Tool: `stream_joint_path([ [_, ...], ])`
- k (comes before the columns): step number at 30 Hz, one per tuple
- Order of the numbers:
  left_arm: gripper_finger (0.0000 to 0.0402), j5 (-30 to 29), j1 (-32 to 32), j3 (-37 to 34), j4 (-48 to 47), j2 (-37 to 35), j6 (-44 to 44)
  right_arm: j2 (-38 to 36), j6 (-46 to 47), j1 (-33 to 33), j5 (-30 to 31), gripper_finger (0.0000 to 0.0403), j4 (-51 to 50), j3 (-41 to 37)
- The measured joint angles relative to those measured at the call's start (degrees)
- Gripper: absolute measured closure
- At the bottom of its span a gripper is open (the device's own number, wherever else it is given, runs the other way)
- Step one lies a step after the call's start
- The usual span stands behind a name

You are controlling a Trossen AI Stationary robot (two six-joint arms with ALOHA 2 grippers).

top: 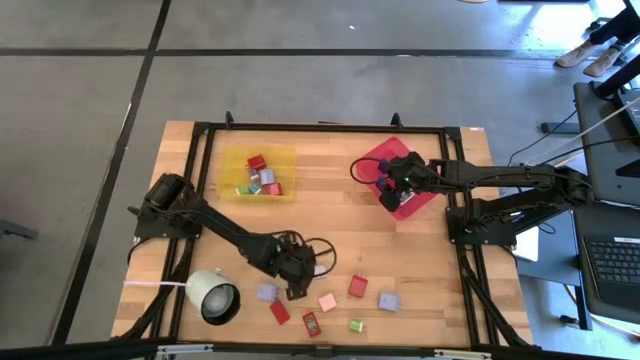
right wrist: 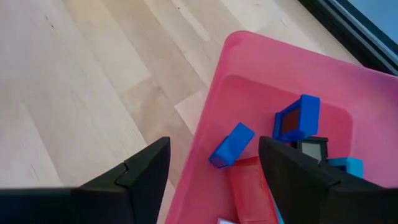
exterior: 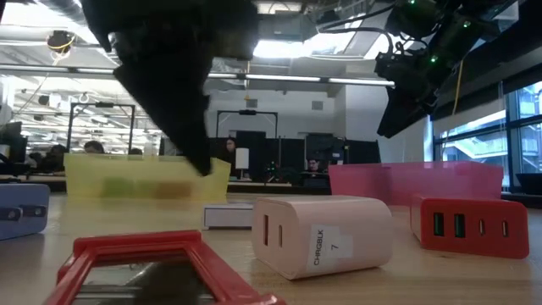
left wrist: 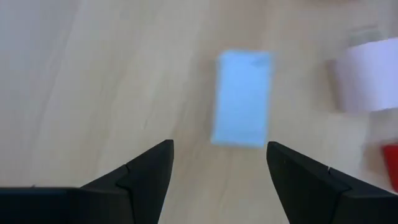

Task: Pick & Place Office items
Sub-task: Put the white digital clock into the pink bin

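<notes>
Several office items lie loose near the table's front edge: a lilac block (top: pixel 267 292), red blocks (top: pixel 280 312) (top: pixel 358 287), a pink one (top: pixel 327 302) and a green one (top: pixel 356 325). My left gripper (top: pixel 297 283) hangs open above a pale blue block (left wrist: pixel 242 96) that lies flat on the wood. That block lies just beyond the fingertips (left wrist: pixel 217 149), and nothing is between them. My right gripper (top: pixel 392 192) is open over the pink tray (right wrist: pixel 249 43), which holds blue blocks (right wrist: pixel 231 144) (right wrist: pixel 298 118) and a red one (right wrist: pixel 249 180).
A yellow tray (top: pixel 232 160) with several blocks stands at the far left. A white round object (top: pixel 213 297) sits at the near left corner. A pink charger-like block (exterior: pixel 322 233) and a red one (exterior: pixel 470 224) stand close to the front edge. A black frame (top: pixel 320 127) borders the table.
</notes>
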Motion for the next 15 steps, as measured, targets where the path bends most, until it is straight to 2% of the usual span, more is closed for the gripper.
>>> stream_joint_path([
  [3,0.0145,-2.24,-0.44,0.00,3.51,0.48,7.98,0.00,0.01,0.00,0.02,0.0154,0.01,0.00],
  [6,0.0143,-4.71,-0.48,0.00,5.58,1.23,11.90,0.00,0.01,0.00,0.02,0.0154,0.15,-0.02],
  [9,0.0140,-4.31,0.20,0.02,7.49,1.53,12.22,0.00,0.00,0.00,0.04,0.0154,0.46,-0.02],
  [15,0.0139,0.19,1.19,-0.07,9.47,3.96,10.96,0.00,0.00,0.00,0.04,0.0154,0.46,-0.02],
])
